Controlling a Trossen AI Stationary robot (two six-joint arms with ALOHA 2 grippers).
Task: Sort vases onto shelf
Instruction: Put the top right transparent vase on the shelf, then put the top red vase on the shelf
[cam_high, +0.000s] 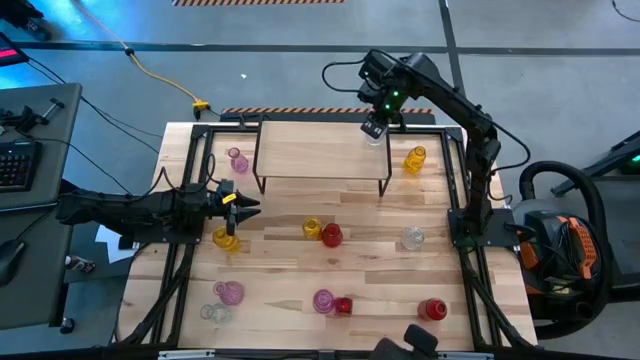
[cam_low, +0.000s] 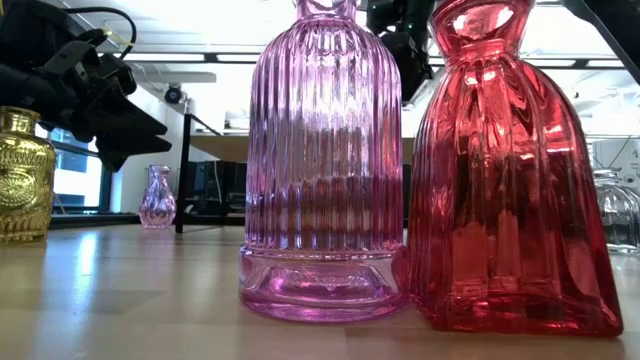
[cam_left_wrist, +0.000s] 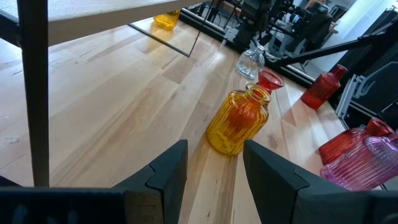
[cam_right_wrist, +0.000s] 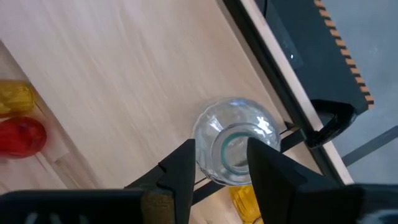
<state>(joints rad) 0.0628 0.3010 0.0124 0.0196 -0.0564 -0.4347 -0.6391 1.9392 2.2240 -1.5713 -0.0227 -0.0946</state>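
**Operator:** Report the right gripper's position and state, referenced to the shelf.

**Technician:** The right gripper (cam_high: 374, 128) is above the shelf (cam_high: 320, 150), at its far right corner. A clear vase (cam_right_wrist: 236, 149) stands upright on the shelf board there, seen from straight above in the right wrist view. The two fingers (cam_right_wrist: 177, 171) flank the vase's neck. Whether the pads are in contact with the glass cannot be determined, so the grip state cannot be confirmed.

**Operator:** And the left gripper?

**Technician:** The left gripper (cam_high: 243, 203) is off the shelf's near left corner, over the tabletop (cam_high: 370, 270). Its jaws stand apart with nothing between them. An amber vase (cam_left_wrist: 238, 121) stands ahead of it, untouched, with a red vase (cam_left_wrist: 268, 79) just behind that one.

**Operator:** Location of the remaining vases?

**Technician:** All are on the tabletop, not on the shelf. A pink vase (cam_high: 238, 160) stands to the left of the shelf. A yellow vase (cam_high: 415, 159) stands to its right. Another yellow vase (cam_high: 226, 238) stands just nearside of the left gripper. A ribbed pink vase (cam_low: 323, 170) and a ribbed red vase (cam_low: 505, 180) stand side by side well nearside of the shelf, close to the table's front edge.
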